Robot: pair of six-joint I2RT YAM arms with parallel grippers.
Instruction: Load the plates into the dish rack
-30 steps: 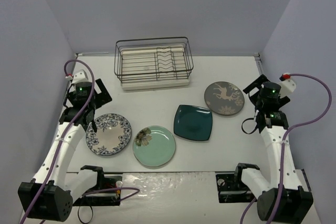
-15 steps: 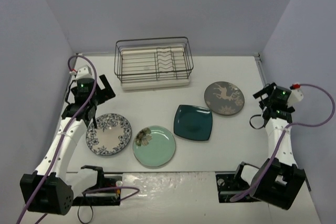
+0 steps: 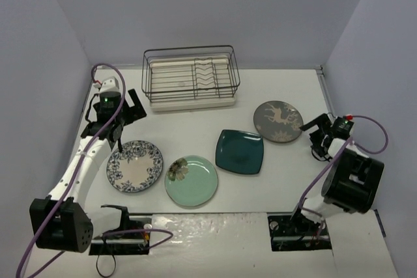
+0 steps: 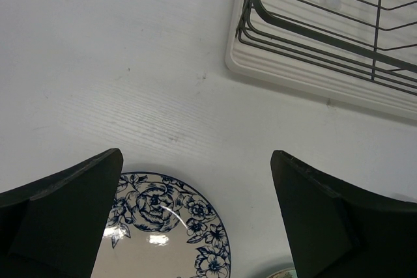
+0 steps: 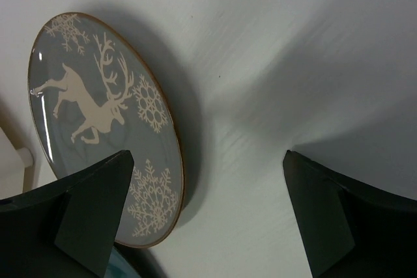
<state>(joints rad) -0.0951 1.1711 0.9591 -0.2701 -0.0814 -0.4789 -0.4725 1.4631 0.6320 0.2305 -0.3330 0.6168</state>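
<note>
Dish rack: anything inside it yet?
No plates inside the dish rack: only its wire dividers over the cream tray base. The blue floral plate, mint-green plate, teal square plate and deer plate lie on the table in front. Table beneath the tray is covered.

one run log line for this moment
left tool open at far rim of blue floral plate | right tool open beside deer plate | dish rack empty | mint-green plate and teal square plate on table

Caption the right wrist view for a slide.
Open right gripper poised beside the grey deer plate resting on the white table, nothing held.
</note>
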